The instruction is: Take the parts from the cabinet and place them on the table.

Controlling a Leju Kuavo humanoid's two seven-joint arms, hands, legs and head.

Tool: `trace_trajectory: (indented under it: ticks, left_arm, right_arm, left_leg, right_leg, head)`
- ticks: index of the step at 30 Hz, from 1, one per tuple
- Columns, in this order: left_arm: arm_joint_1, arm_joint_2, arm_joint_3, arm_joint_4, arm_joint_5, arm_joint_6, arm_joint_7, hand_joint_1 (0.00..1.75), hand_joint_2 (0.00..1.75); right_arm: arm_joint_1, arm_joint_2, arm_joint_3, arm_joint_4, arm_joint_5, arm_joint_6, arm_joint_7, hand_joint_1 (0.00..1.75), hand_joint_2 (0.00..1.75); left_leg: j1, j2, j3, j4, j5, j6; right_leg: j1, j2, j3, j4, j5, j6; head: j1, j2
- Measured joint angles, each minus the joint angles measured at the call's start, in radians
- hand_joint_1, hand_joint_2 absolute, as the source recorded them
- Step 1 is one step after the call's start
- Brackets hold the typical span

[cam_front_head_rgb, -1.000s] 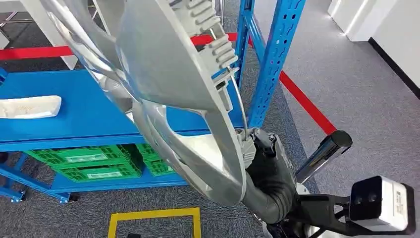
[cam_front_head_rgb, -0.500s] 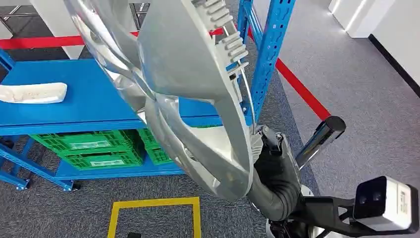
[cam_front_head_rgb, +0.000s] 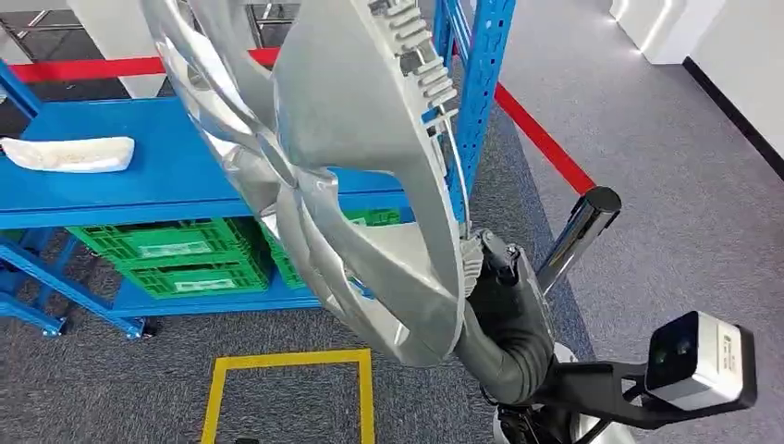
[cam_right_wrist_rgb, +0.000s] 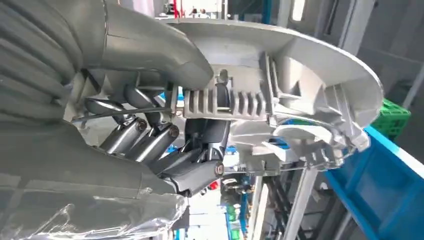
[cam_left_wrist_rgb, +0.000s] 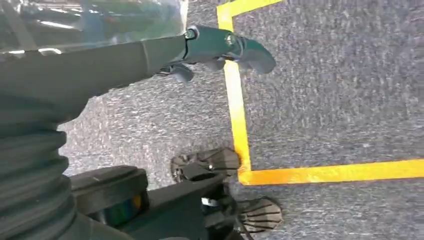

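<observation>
Silver part [cam_front_head_rgb: 370, 139], big and ribbed, hangs high in front of the blue cabinet [cam_front_head_rgb: 176, 176]. Left hand [cam_left_wrist_rgb: 220, 47] hangs low over the floor, open and empty. Right hand [cam_right_wrist_rgb: 165, 145] has dark fingers curled around the part's underside, holding it.

the right hand [cam_right_wrist_rgb: 165, 145] has dark, glossy fingers [cam_right_wrist_rgb: 125, 135] with small screws at the pivots, behind a grey ribbed cover (like bellows). the left hand [cam_left_wrist_rgb: 220, 45] looks teal-grey, perhaps from blur. a white, black-bracketed camera box sits at the wrist.
</observation>
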Motion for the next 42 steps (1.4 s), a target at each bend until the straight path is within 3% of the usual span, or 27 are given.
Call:
trace_trajectory:
  ticks: [1, 2, 5, 6, 7, 8, 10, 11, 13, 15, 16, 17, 18, 21, 22, 24, 26, 28, 29, 31, 32, 35, 36, 37, 39, 41, 42]
  left_arm:
    - [0.004, -0.001, 0.0, 0.0, 0.0, 0.0, 0.0, 0.0, 1.75]
    - [0.002, 0.0, 0.0, 0.0, 0.0, 0.0, 0.0, 0.0, 1.75]
    - [0.002, -0.001, -0.002, 0.0, 0.001, 0.0, 0.0, 0.0, 1.75]
    - [0.002, -0.001, -0.002, 0.0, 0.003, 0.001, 0.0, 0.0, 1.75]
    - [0.002, -0.001, -0.003, 0.0, 0.004, 0.001, 0.0, 0.0, 1.75]
    - [0.001, -0.001, -0.004, 0.0, 0.005, 0.002, 0.0, 0.0, 1.75]
    - [-0.001, -0.001, -0.005, 0.0, 0.005, 0.002, 0.0, 0.0, 1.75]
    - [-0.002, -0.001, -0.006, 0.0, 0.005, 0.002, 0.0, 0.0, 1.75]
    - [-0.004, 0.0, -0.006, 0.0, 0.007, 0.002, 0.001, 0.0, 1.75]
    - [-0.007, 0.0, -0.008, 0.0, 0.007, 0.003, 0.002, 0.0, 1.75]
    - [-0.006, 0.0, -0.009, 0.0, 0.008, 0.005, 0.003, 0.0, 1.75]
    - [-0.005, 0.001, -0.009, 0.001, 0.008, 0.007, 0.004, 0.0, 1.75]
    - [-0.003, 0.0, -0.01, 0.001, 0.009, 0.008, 0.005, 0.0, 1.75]
    - [-0.006, 0.0, -0.017, 0.001, 0.009, 0.008, 0.008, 0.0, 1.75]
    - [-0.007, 0.0, -0.018, 0.001, 0.009, 0.008, 0.008, 0.0, 1.75]
    - [-0.007, 0.0, -0.019, 0.001, 0.009, 0.008, 0.011, 0.0, 1.75]
    - [-0.009, 0.001, -0.022, 0.001, 0.009, 0.008, 0.012, 0.0, 1.75]
    - [-0.016, 0.005, -0.023, 0.0, 0.009, 0.009, 0.013, 0.0, 1.75]
    - [-0.021, 0.005, -0.024, 0.0, 0.01, 0.009, 0.013, 0.0, 1.75]
    - [-0.021, 0.005, -0.026, 0.0, 0.011, 0.009, 0.013, 0.0, 1.75]
    - [-0.017, 0.003, -0.026, 0.0, 0.011, 0.008, 0.014, 0.0, 1.75]
    - [-0.019, 0.006, -0.027, 0.0, 0.014, 0.009, 0.015, 0.0, 1.75]
    - [-0.019, 0.006, -0.027, 0.0, 0.014, 0.008, 0.015, 0.0, 1.75]
    - [-0.019, 0.006, -0.028, 0.0, 0.015, 0.008, 0.015, 0.0, 1.75]
    - [-0.019, 0.006, -0.03, 0.0, 0.021, 0.01, 0.015, 0.0, 1.75]
    - [-0.019, 0.005, -0.03, 0.0, 0.022, 0.014, 0.017, 0.0, 1.75]
    - [-0.02, 0.005, -0.031, 0.0, 0.023, 0.014, 0.021, 0.0, 1.75]
  right_arm:
    - [0.001, 0.0, 0.0, 0.0, 0.0, 0.0, 0.0, 1.75, 1.75]
    - [0.002, -0.001, -0.001, 0.0, 0.0, 0.0, 0.0, 1.75, 1.75]
    - [0.003, -0.002, -0.002, 0.0, -0.005, -0.001, 0.002, 1.75, 1.75]
    - [0.003, -0.002, -0.002, 0.001, -0.005, -0.002, 0.003, 1.75, 1.75]
    - [0.003, -0.002, -0.002, 0.002, -0.005, -0.002, 0.004, 1.75, 1.75]
    - [0.003, -0.003, -0.002, 0.002, -0.007, -0.002, 0.005, 1.75, 1.75]
    - [0.003, -0.003, -0.002, 0.002, -0.008, -0.005, 0.005, 1.75, 1.75]
    - [0.003, -0.003, -0.003, 0.002, -0.008, -0.007, 0.005, 1.75, 1.75]
    - [0.002, -0.003, -0.006, 0.002, -0.009, -0.008, 0.006, 1.75, 1.75]
    - [0.0, -0.003, -0.009, 0.003, -0.01, -0.009, 0.007, 1.75, 1.75]
    - [0.002, -0.003, -0.01, 0.003, -0.011, -0.01, 0.007, 1.75, 1.75]
    - [0.001, -0.003, -0.01, 0.004, -0.011, -0.01, 0.007, 1.75, 1.75]
    - [0.002, -0.003, -0.01, 0.004, -0.013, -0.011, 0.007, 1.75, 1.75]
    - [0.002, -0.003, -0.013, 0.007, -0.013, -0.011, 0.008, 1.75, 1.75]
    - [0.003, -0.003, -0.014, 0.008, -0.014, -0.012, 0.008, 1.75, 1.75]
    - [0.003, -0.003, -0.016, 0.009, -0.018, -0.014, 0.008, 1.75, 1.75]
    - [0.003, -0.003, -0.018, 0.01, -0.018, -0.015, 0.01, 1.75, 1.75]
    - [0.003, -0.003, -0.019, 0.01, -0.018, -0.016, 0.01, 1.75, 1.75]
    - [0.003, -0.003, -0.021, 0.01, -0.018, -0.016, 0.01, 1.75, 1.75]
    - [0.003, -0.003, -0.021, 0.01, -0.018, -0.018, 0.01, 1.75, 1.75]
    - [0.003, -0.003, -0.023, 0.01, -0.018, -0.021, 0.01, 1.75, 1.75]
    - [0.007, -0.003, -0.024, 0.011, -0.018, -0.029, 0.009, 1.75, 1.75]
    - [0.009, -0.003, -0.024, 0.011, -0.018, -0.031, 0.009, 1.75, 1.75]
    - [0.011, -0.003, -0.025, 0.011, -0.018, -0.033, 0.009, 1.75, 1.75]
    - [0.014, -0.003, -0.025, 0.013, -0.018, -0.042, 0.008, 1.75, 1.75]
    - [0.018, -0.003, -0.026, 0.013, -0.018, -0.053, 0.006, 1.75, 1.75]
    - [0.019, -0.003, -0.027, 0.013, -0.018, -0.055, 0.006, 1.75, 1.75]
  left_leg:
    - [0.002, 0.002, -0.009, -0.013, 0.012, 0.008]
    - [0.011, 0.011, -0.014, -0.021, 0.022, 0.013]
    - [0.008, 0.012, -0.06, -0.012, 0.052, 0.028]
    - [0.008, 0.014, -0.077, -0.005, 0.061, 0.027]
    - [0.009, 0.015, -0.096, 0.003, 0.068, 0.026]
    - [0.009, 0.016, -0.114, 0.013, 0.076, 0.024]
    - [0.012, 0.016, -0.154, 0.037, 0.088, 0.018]
    - [0.013, 0.016, -0.171, 0.051, 0.092, 0.013]
    - [0.009, 0.015, -0.195, 0.07, 0.103, 0.001]
    - [0.011, 0.015, -0.21, 0.068, 0.127, -0.011]
    - [0.009, 0.014, -0.218, 0.068, 0.137, -0.019]
    - [0.012, 0.011, -0.228, 0.074, 0.121, -0.024]
    - [0.012, 0.01, -0.235, 0.094, 0.069, -0.031]
    - [0.015, 0.011, -0.261, 0.294, -0.094, -0.039]
    - [0.014, 0.011, -0.26, 0.343, -0.098, -0.039]
    - [0.013, 0.01, -0.217, 0.34, -0.028, -0.031]
    - [0.006, 0.008, -0.111, 0.21, 0.031, -0.012]
    - [-0.009, 0.002, 0.022, 0.007, -0.014, 0.011]
    - [-0.009, 0.001, 0.031, -0.017, -0.026, 0.01]
    - [-0.015, 0.001, 0.019, -0.017, -0.009, 0.018]
    - [-0.002, 0.006, 0.008, -0.035, 0.014, 0.025]
    - [-0.003, 0.014, -0.04, -0.025, 0.048, 0.039]
    - [-0.003, 0.014, -0.058, -0.018, 0.059, 0.039]
    - [-0.003, 0.014, -0.078, -0.01, 0.068, 0.039]
    - [-0.003, 0.013, -0.128, 0.014, 0.086, 0.035]
    - [-0.002, 0.005, -0.171, 0.035, 0.096, 0.028]
    - [-0.002, 0.001, -0.183, 0.048, 0.102, 0.023]
  right_leg:
    - [0.003, 0.001, -0.002, -0.004, 0.01, 0.007]
    - [0.002, 0.005, -0.01, 0.006, -0.015, 0.011]
    - [0.001, 0.006, -0.049, 0.175, -0.193, 0.021]
    - [0.001, 0.006, -0.061, 0.243, -0.221, 0.023]
    - [0.0, 0.006, -0.062, 0.29, -0.216, 0.024]
    - [-0.002, 0.006, -0.048, 0.301, -0.181, 0.025]
    - [-0.004, 0.006, 0.031, 0.213, -0.102, 0.027]
    - [-0.006, 0.006, 0.091, 0.13, -0.094, 0.028]
    - [-0.001, 0.011, 0.156, 0.009, -0.154, 0.017]
    - [0.003, 0.014, 0.141, 0.006, -0.153, 0.011]
    - [0.001, 0.014, 0.128, 0.005, -0.145, 0.0]
    - [-0.007, 0.009, 0.116, 0.003, -0.132, -0.014]
    - [-0.007, 0.01, 0.104, 0.003, -0.121, -0.02]
    - [-0.002, 0.005, 0.065, 0.004, -0.087, -0.03]
    - [0.001, 0.003, 0.051, 0.005, -0.077, -0.031]
    - [0.006, 0.003, 0.02, 0.01, -0.055, -0.031]
    - [0.01, 0.005, -0.005, 0.012, -0.035, -0.029]
    - [0.015, 0.005, -0.015, 0.013, -0.018, -0.021]
    - [0.013, 0.001, -0.02, 0.011, -0.001, -0.017]
    - [0.009, 0.0, -0.023, -0.003, 0.024, -0.007]
    - [0.011, 0.003, -0.03, -0.005, 0.025, -0.002]
    - [0.007, 0.01, -0.066, 0.127, -0.15, 0.011]
    - [0.006, 0.01, -0.077, 0.2, -0.194, 0.015]
    - [0.006, 0.01, -0.084, 0.263, -0.208, 0.019]
    - [0.002, 0.01, -0.057, 0.299, -0.152, 0.023]
    - [0.0, 0.016, 0.035, 0.193, -0.083, 0.02]
    - [-0.002, 0.033, 0.097, 0.115, -0.101, 0.017]
  head:
    - [0.0, 0.0]
    - [0.0, 0.0]
    - [0.008, 0.0]
    - [0.009, 0.0]
    - [0.011, 0.0]
    - [0.013, 0.0]
    - [0.014, 0.0]
    - [0.014, 0.0]
    - [0.017, 0.0]
    - [0.018, 0.0]
    - [0.016, 0.0]
    - [0.018, 0.0]
    - [0.012, 0.0]
    - [-0.001, 0.0]
    - [-0.002, 0.0]
    - [-0.003, 0.0]
    - [-0.003, 0.0]
    - [-0.003, 0.0]
    - [-0.002, 0.0]
    - [-0.003, 0.0]
    - [-0.002, 0.0]
    - [0.002, 0.0]
    - [0.001, 0.0]
    - [0.003, 0.0]
    - [0.005, 0.0]
    - [0.005, 0.0]
    - [0.005, 0.0]
